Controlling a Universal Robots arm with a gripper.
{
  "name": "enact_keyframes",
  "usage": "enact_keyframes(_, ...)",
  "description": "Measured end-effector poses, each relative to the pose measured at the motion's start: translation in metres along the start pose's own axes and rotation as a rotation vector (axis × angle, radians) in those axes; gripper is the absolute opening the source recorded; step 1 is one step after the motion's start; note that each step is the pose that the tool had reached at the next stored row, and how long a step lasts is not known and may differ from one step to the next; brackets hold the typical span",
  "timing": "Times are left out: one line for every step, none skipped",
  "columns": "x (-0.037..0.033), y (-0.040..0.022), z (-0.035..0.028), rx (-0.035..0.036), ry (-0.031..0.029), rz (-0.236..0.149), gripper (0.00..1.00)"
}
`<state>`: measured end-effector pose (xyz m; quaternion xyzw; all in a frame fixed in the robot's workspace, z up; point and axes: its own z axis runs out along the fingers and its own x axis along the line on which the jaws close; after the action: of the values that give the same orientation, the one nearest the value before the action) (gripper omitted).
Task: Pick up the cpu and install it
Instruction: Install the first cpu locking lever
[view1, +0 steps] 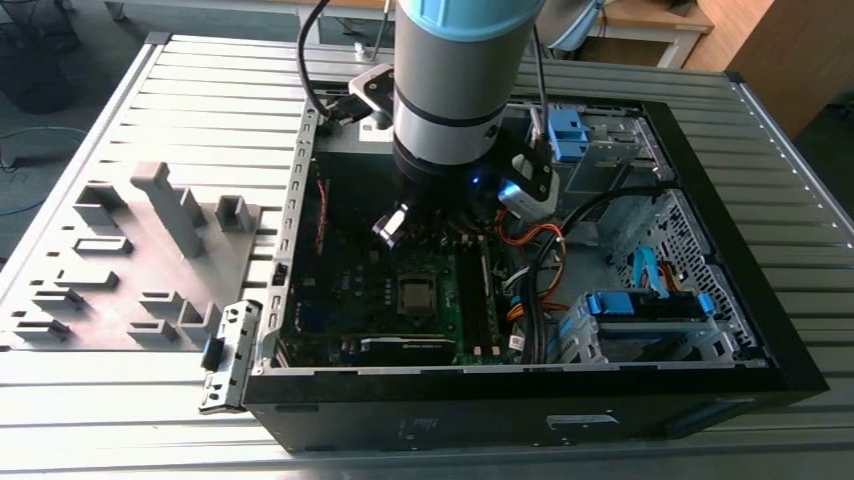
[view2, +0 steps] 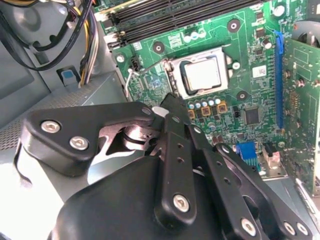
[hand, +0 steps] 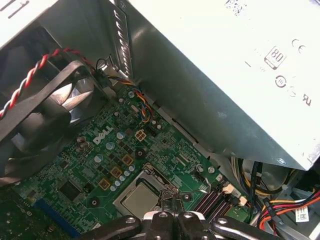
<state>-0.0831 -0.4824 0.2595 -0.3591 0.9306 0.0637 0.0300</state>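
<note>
In the exterior view the arm runs off the top edge and hides the motherboard beneath it. In the first wrist view the gripper is cut by the picture's edge and overlaps one corner of the cpu; the power supply and fan run past the edges

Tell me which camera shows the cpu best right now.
The second wrist view: the cpu sits in its socket on the motherboard, its whole metal top facing the camera. The first wrist view shows it at a slant. The exterior view shows it as a small square on the board.
</note>
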Motion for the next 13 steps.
enact_keyframes(-0.0003, 0.0004, 0.0003, -0.0001, -0.0003, 0.0, 0.11)
enact_keyframes(-0.001, 0.0011, 0.0005, 0.0, -0.0002, 0.0, 0.11)
enact_keyframes(-0.0019, 0.0019, 0.0007, -0.0001, -0.0002, 0.0, 0.11)
enact_keyframes(-0.003, 0.0028, 0.001, -0.0001, -0.0001, 0.0, 0.11)
enact_keyframes(-0.0042, 0.0037, 0.0013, -0.0001, -0.0002, 0.0, 0.11)
enact_keyframes(-0.0055, 0.0047, 0.0017, -0.0001, -0.0003, 0.0, 0.11)
enact_keyframes(-0.0069, 0.0057, 0.002, -0.0001, -0.0003, 0.0, 0.11)
enact_keyframes(-0.0084, 0.0067, 0.0023, -0.0001, -0.0003, 0.0, 0.11)
enact_keyframes(-0.0099, 0.0076, 0.0027, -0.0001, -0.0002, 0.0, 0.11)
enact_keyframes(-0.0113, 0.0085, 0.0029, -0.0001, -0.0001, 0.0, 0.11)
enact_keyframes(-0.0126, 0.0092, 0.0032, -0.0001, -0.0001, 0.0, 0.11)
enact_keyframes(-0.0136, 0.0098, 0.0035, -0.0001, -0.0002, 0.0, 0.11)
enact_keyframes(-0.0147, 0.0103, 0.0037, -0.0002, -0.0003, 0.0, 0.11)
